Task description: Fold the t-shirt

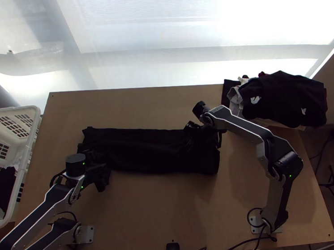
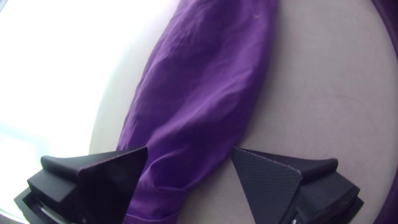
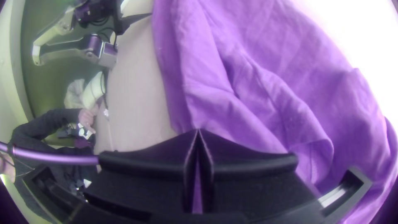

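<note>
The black t-shirt [image 1: 146,150] lies as a long strip across the wooden table [image 1: 153,211], rumpled near the right gripper [image 1: 196,130], whose fingertips meet; cannot tell whether cloth is pinched. Left gripper [image 1: 97,170]: at the strip's other end, fingers wide apart. Clothes pile [image 1: 282,96]: far right corner.

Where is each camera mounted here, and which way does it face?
Top view: above the table's near edge, looking steeply down; left arm and right arm show.
Left wrist view: on that arm's wrist, facing the t-shirt beyond the open left pincer.
Right wrist view: on that arm's wrist, facing across the t-shirt toward the left arm, behind the shut right pincer.
Top and right wrist views share the t-shirt and left arm.
</note>
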